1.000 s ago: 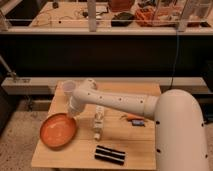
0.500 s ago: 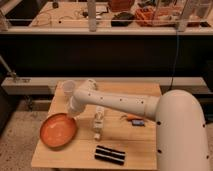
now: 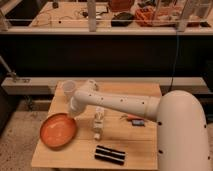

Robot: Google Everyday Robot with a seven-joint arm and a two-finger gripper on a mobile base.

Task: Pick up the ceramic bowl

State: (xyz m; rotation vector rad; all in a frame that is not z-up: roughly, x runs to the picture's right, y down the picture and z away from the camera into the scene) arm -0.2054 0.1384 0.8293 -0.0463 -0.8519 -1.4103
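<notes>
The ceramic bowl [image 3: 57, 131] is a wide, shallow orange dish at the front left of the wooden table [image 3: 135, 145]. My white arm reaches across the table from the right, and its far end, with the gripper [image 3: 74, 112], hangs just above the bowl's upper right rim. From this angle the arm's own body covers the gripper. The bowl rests flat on the table.
A small translucent white cup [image 3: 68, 89] stands at the table's back left, just behind the arm. A white upright object [image 3: 98, 124] sits mid-table. There is also a small blue and orange item [image 3: 134, 120], and a black striped packet [image 3: 109, 154] near the front edge. A dark counter runs behind.
The arm's end has stayed where it was, just above the bowl's rim. The bowl and the other items have not moved.
</notes>
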